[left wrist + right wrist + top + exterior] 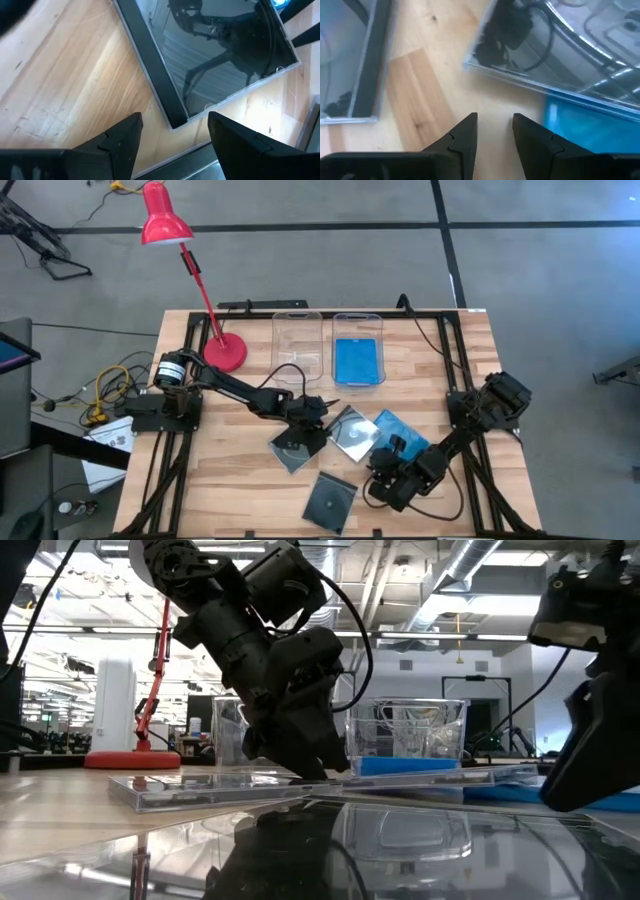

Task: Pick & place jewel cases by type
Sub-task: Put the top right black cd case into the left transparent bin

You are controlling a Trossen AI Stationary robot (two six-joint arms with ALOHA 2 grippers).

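Note:
Several jewel cases lie flat on the wooden table: a dark one (298,448), a clear one showing a disc (352,430), a blue one (400,430) and a second dark one (330,502) near the front edge. Another blue case (358,362) lies in the right-hand clear bin. My left gripper (305,418) is low over the middle cases, open; in its wrist view the fingers (172,125) stand on either side of a corner (175,120) of a dark-spined case (220,55), without touching it. My right gripper (385,470) (495,120) is open over bare wood, beside the blue case (590,125).
Two clear bins (297,340) (358,320) stand side by side at the table's far edge; the left one holds nothing. A red desk lamp's base (225,352) sits left of them. Black frame rails (455,350) run along the table's sides. Bare wood lies at the near left.

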